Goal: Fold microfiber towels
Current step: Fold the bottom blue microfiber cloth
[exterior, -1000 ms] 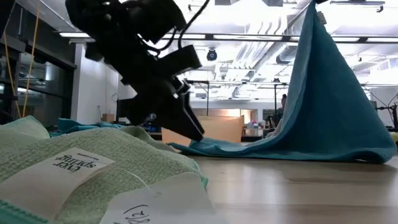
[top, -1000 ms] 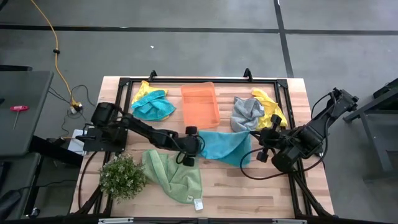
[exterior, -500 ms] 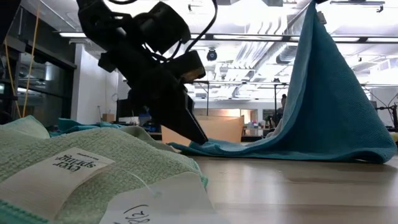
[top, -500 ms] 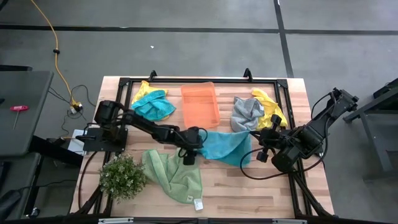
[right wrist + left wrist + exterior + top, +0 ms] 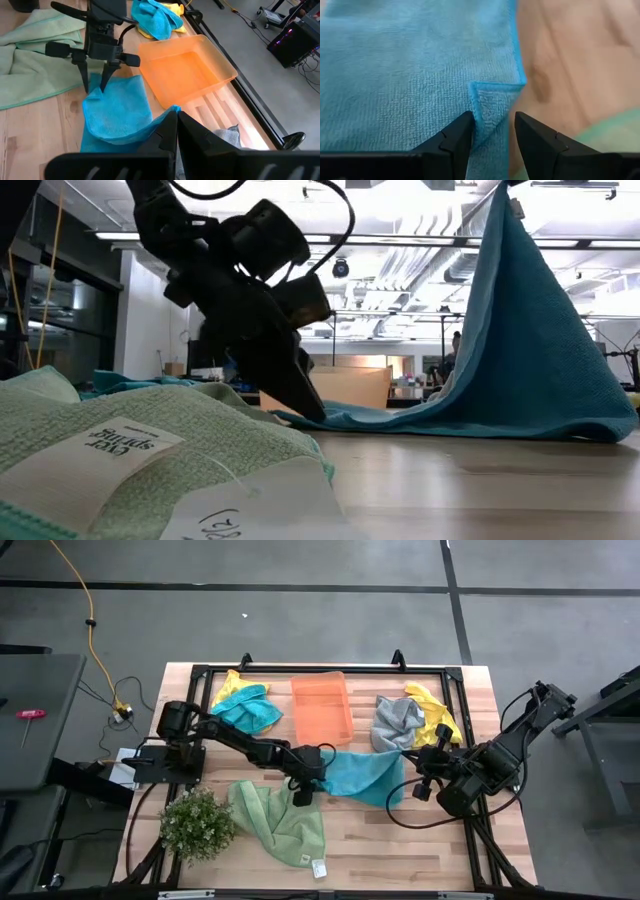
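A teal-blue towel (image 5: 360, 775) lies at the table's middle. Its right end is lifted high, so it stands like a tent (image 5: 520, 330), with my right gripper (image 5: 175, 116) shut on that end. Its left part rests flat on the wood, with one corner folded over (image 5: 495, 100). My left gripper (image 5: 492, 137) is open and points steeply down at that corner, one finger on each side of the fold. It also shows in the low view, as my left gripper (image 5: 305, 405). My left gripper has its fingertips (image 5: 457, 135) at the cloth beside the folded corner; whether they touch it I cannot tell. My right gripper pinches the towel's raised right end (image 5: 171, 109) between its two fingers, slanting down from the table's right. The cloth hangs down from it in a slope, and its lower part (image 5: 400, 420) lies on the table.
A light green towel (image 5: 280, 822) with a white tag (image 5: 319, 868) lies near the front, beside a bushy plant (image 5: 197, 824). An orange bin (image 5: 323, 707) stands at the far middle. At the far edge, teal and yellow towels (image 5: 245, 706) are on the left, and a grey towel (image 5: 396, 721) and a yellow towel (image 5: 436, 714) on the right.
My left gripper has sunk toward the teal-blue towel's left corner and rolled about its own line. The towel has kept its tent shape.
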